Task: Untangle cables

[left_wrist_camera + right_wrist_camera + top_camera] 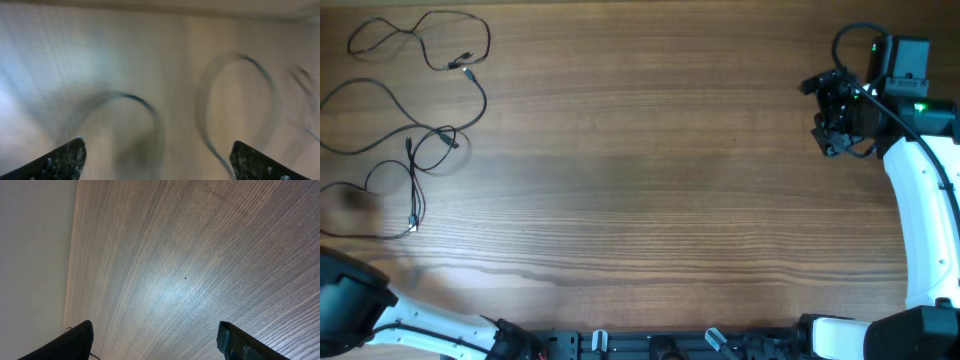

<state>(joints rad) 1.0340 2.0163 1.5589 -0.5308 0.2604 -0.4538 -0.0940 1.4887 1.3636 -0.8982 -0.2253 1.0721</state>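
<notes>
Across the wooden table (650,180) the cables (413,190) sprawl at ten o'clock, and the left gripper (157,144), released like the right gripper (155,325), may pinch two crossing strands, tightening the tangle.

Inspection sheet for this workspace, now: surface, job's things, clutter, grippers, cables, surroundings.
Surface: wood-grain table, bare across the middle.
Job's things: thin black cables lie in loose loops at the far left; the strands cross in places and small plug ends show.
Clutter: nothing seen.
Grippers: left gripper has its jaws wide apart and empty above cable loops, in a blurred view. Right gripper has its jaws wide apart and empty over bare table.
Cables: a black arm wire loops by the right wrist.
Surroundings: a pale area lies beyond the table edge, and a mounting rail runs along the near edge.
</notes>
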